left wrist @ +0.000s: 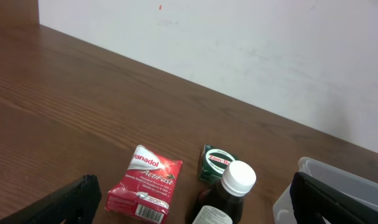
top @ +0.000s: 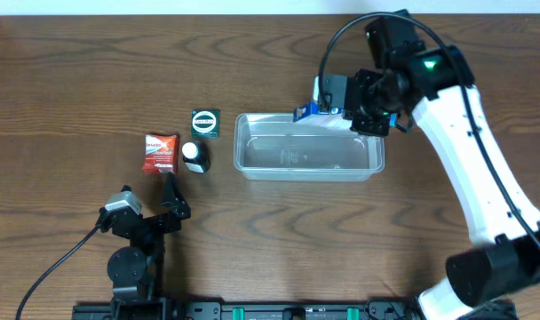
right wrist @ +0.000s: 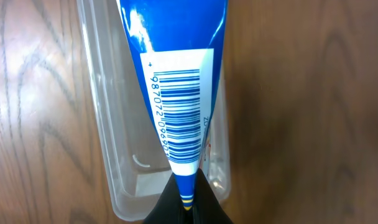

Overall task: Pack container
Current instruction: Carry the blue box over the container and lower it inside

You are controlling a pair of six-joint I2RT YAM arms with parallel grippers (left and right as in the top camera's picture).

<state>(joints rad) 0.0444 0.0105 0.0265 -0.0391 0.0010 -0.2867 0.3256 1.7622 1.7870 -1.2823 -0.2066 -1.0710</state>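
The container (top: 307, 169) is a clear plastic tub at the table's middle, nothing visible inside it. My right gripper (top: 345, 105) is shut on a blue packet (top: 307, 111) with a white barcode panel (right wrist: 179, 106) and holds it above the tub's far right rim (right wrist: 108, 124). My left gripper (top: 172, 200) is open and empty, raised near the front, short of a red Panadol packet (top: 160, 153), a dark bottle with a white cap (top: 195, 156) and a small green box (top: 205, 123). These also show in the left wrist view: packet (left wrist: 145, 183), bottle (left wrist: 229, 193), box (left wrist: 215, 163).
A corner of the tub (left wrist: 338, 186) shows at the right of the left wrist view. A black cable (top: 48, 267) runs from the left arm's wrist toward the front left. A white wall (left wrist: 239, 50) stands behind the table's far edge.
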